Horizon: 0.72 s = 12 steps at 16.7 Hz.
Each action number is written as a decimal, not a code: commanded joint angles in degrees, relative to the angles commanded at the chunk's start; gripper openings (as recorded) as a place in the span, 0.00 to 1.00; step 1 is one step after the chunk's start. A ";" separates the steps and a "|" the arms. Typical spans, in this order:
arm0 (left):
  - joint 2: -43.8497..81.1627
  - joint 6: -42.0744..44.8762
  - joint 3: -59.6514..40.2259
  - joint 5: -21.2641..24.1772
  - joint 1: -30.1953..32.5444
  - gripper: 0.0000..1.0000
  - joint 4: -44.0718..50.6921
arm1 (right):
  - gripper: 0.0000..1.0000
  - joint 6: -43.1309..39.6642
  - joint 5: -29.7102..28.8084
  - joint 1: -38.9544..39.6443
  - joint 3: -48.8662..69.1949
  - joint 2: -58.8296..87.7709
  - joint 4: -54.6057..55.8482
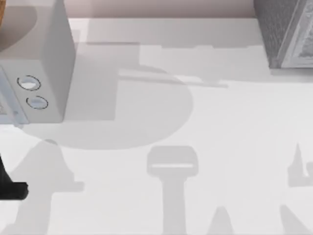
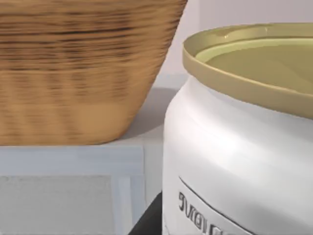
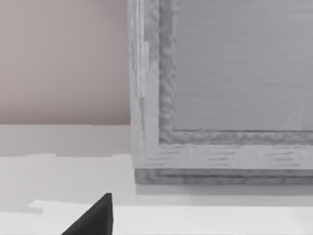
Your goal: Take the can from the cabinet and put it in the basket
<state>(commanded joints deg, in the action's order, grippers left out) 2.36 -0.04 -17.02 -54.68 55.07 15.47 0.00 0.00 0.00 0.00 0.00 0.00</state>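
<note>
White tabletop [image 1: 220,147] w/ pinkish back wall; cabinet [image 1: 288,34] (dark grey speckled, paler framed front) sits at far right corner of top view, and a smooth light grey box w/ two round dials [image 1: 34,73] at the left. Brown curve at top view's upper left corner is prob. the basket [image 1: 1,12], up on or behind the dial box; can't tell which. Left wrist view: can [image 2: 234,137] very close to cam, white body, gold top, upright or nearly so, w/ woven basket wall just beside and beyond it, apart, not inside. Dark sliver under the can is likely a finger of left gripper [image 2: 149,220]; can looks held by left arm, judged from closeness only, jaw contact not visible, so grip state: cannot tell. Top view shows a black bit of left arm at left edge. Right wrist view: cabinet front panel close ahead, front looks closed; one dark fingertip of right gripper [image 3: 95,218] at lower edge, jaw gap not readable, cannot tell. Progress est.: can is out of cabinet and carried over to basket; remaining = lift over rim, lower in, release.
</note>
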 joint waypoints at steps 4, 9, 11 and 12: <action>12.43 -0.96 -7.92 14.95 -9.98 0.00 -2.02 | 1.00 0.00 0.00 0.00 0.00 0.00 0.00; 33.87 -1.75 -21.64 43.09 -28.29 0.00 -4.43 | 1.00 0.00 0.00 0.00 0.00 0.00 0.00; 42.65 -1.60 -28.05 54.47 -35.98 0.00 -5.39 | 1.00 0.00 0.00 0.00 0.00 0.00 0.00; 47.00 -1.55 -31.41 60.25 -39.83 0.00 -5.90 | 1.00 0.00 0.00 0.00 0.00 0.00 0.00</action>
<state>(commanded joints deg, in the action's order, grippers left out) 49.36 -1.59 -48.43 5.57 15.24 9.57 0.00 0.00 0.00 0.00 0.00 0.00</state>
